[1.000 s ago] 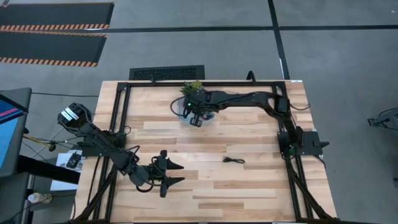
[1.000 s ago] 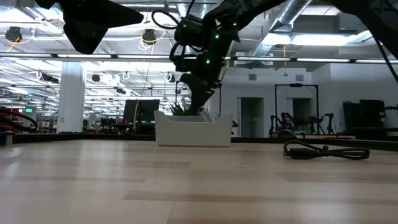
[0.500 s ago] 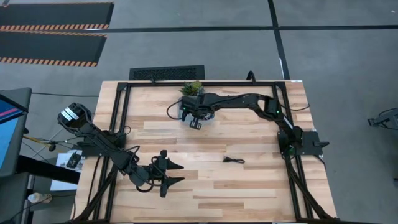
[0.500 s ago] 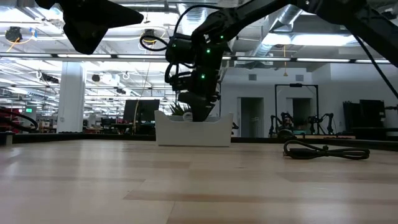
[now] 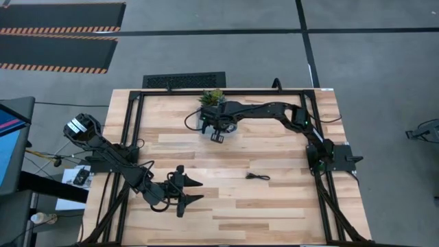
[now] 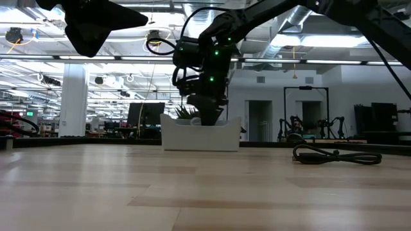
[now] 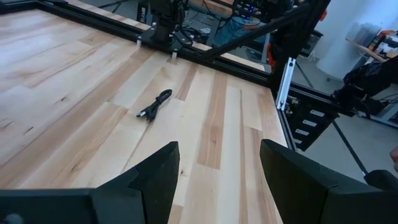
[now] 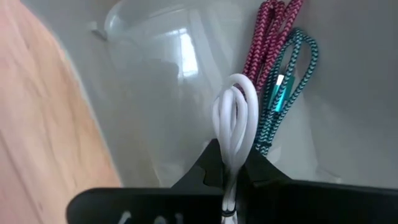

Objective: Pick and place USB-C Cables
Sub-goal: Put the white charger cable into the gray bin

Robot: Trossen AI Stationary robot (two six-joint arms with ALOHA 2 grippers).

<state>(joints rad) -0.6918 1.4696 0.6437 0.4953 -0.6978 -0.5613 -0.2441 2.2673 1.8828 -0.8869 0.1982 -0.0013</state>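
White USB-C cable (image 8: 233, 127), looped bundle, clamped between the fingers of the right end effector (image 8: 231, 168), which reaches down into the clear bin (image 6: 200, 135) at the far side of the table (image 5: 274, 147), beside a small potted plant (image 5: 212, 96). Maroon cable (image 8: 264, 43) and teal cable (image 8: 283, 90) lie side by side inside the bin. Black cable (image 5: 258, 177) rests on bare wood, well apart from the bin. Left end effector (image 5: 186, 191), fingers spread and holding nothing, hangs over the near left of the table.
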